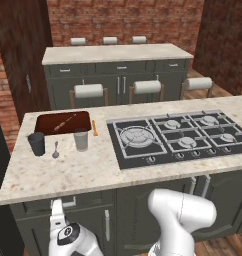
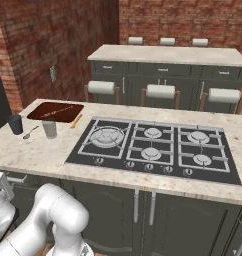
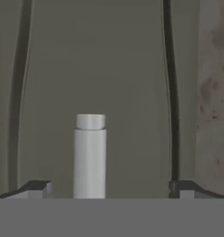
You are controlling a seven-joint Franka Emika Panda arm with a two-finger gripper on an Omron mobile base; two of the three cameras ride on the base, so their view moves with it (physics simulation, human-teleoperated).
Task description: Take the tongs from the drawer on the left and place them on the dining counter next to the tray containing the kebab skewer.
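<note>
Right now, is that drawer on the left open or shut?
Shut. The drawer front sits flush under the dining counter; its handle stands between the open gripper fingertips.

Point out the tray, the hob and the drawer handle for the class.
Tray [image 1: 45, 121]: left base view, bare floor.
Hob [image 2: 158, 150]: right base view, middle grate.
Drawer handle [image 3: 90, 157]: hand view, bar's middle.

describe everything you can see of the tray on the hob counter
The tray is a flat, dark reddish-brown rectangle with a low raised rim. It lies level at the far left corner of the dining counter, left of the hob. A thin kebab skewer lies diagonally inside it. A thin orange stick lies just beyond its right edge.
</note>
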